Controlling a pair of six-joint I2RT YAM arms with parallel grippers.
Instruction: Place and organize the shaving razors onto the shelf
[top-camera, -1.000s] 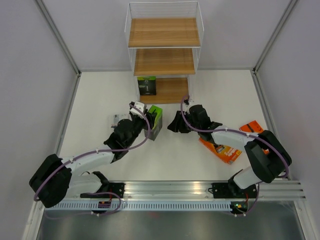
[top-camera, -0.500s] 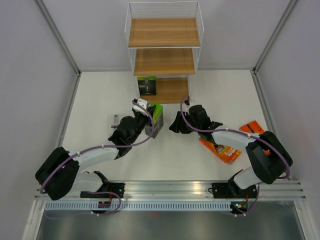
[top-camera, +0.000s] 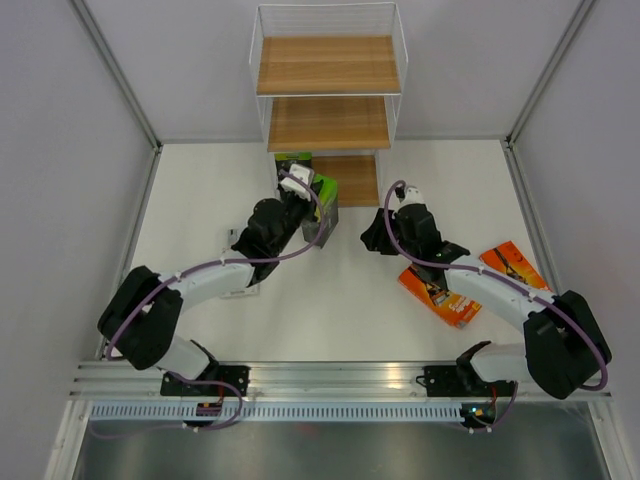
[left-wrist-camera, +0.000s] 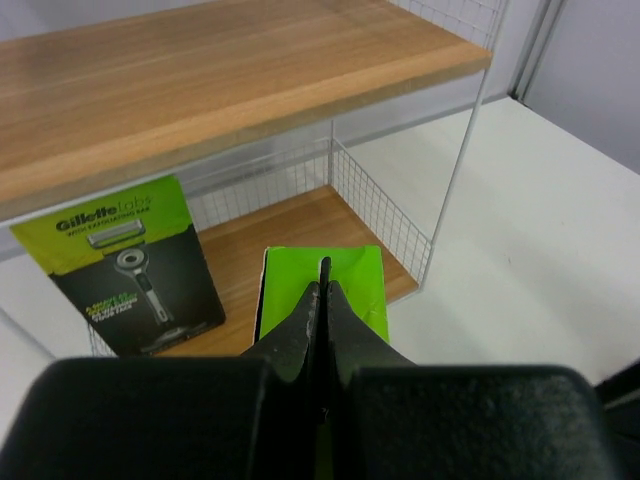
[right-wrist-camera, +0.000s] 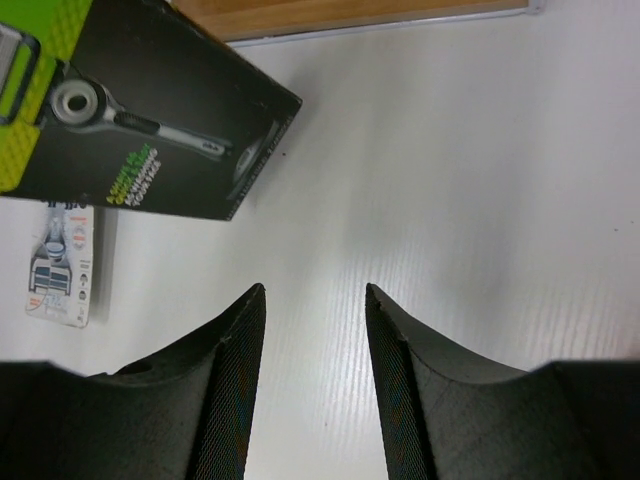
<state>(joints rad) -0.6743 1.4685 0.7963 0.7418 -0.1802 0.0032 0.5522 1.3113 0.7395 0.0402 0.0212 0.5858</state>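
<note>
My left gripper (top-camera: 308, 214) is shut on the edge of a black and lime-green razor pack (top-camera: 325, 203), held upright in front of the shelf's (top-camera: 330, 65) bottom tier. In the left wrist view the jaws (left-wrist-camera: 322, 290) pinch its green end (left-wrist-camera: 358, 285), with the bottom board behind it. A second black and green pack (left-wrist-camera: 130, 265) stands on that bottom board, at the left (top-camera: 292, 159). My right gripper (top-camera: 370, 238) is open and empty over bare table (right-wrist-camera: 315, 295). Two orange packs (top-camera: 440, 295) (top-camera: 510, 262) lie at the right. The light-blue blister pack (right-wrist-camera: 62, 262) lies under my left arm.
The shelf's thin white wire frame and mesh side (left-wrist-camera: 385, 215) stand close ahead of the held pack. The middle board (left-wrist-camera: 220, 80) overhangs the bottom tier. White walls enclose the table on three sides. The held pack (right-wrist-camera: 150, 150) shows in the right wrist view.
My left arm has carried the black and green pack away from me and rightward, up to the shelf's bottom tier. My right arm has shifted slightly right and forward.
</note>
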